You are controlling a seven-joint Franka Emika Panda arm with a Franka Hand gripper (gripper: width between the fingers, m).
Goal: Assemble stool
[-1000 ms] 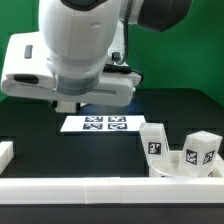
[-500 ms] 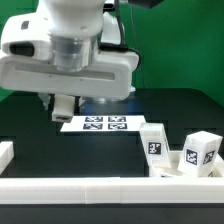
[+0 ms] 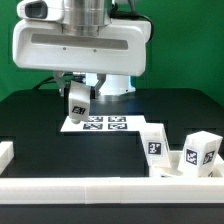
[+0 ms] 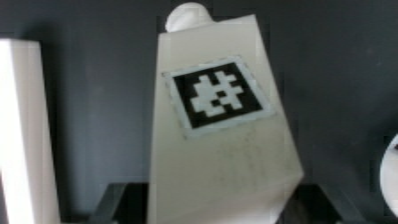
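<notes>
At the marker board's [image 3: 97, 124] ten-o'clock corner in the exterior view, the gripper [image 3: 78, 92] is clamped on a blocky white plastic leg [image 3: 78, 103], tilted, its square tag facing out. A second leg [image 3: 154, 142] and third leg [image 3: 200, 150] stand at four o'clock, just behind the smooth white rail [image 3: 100, 188]. Bare matte black table [image 3: 35, 135] lies at eight o'clock.

Thin flat white marker board [image 3: 105, 125] printed with black-and-white square tags lies flat on matte black table [image 3: 40, 135]. Long white border rail [image 3: 90, 187] runs along table's near edge; short white rail piece [image 3: 5, 152] at the exterior view's left. Green backdrop [image 3: 190, 50] behind.
</notes>
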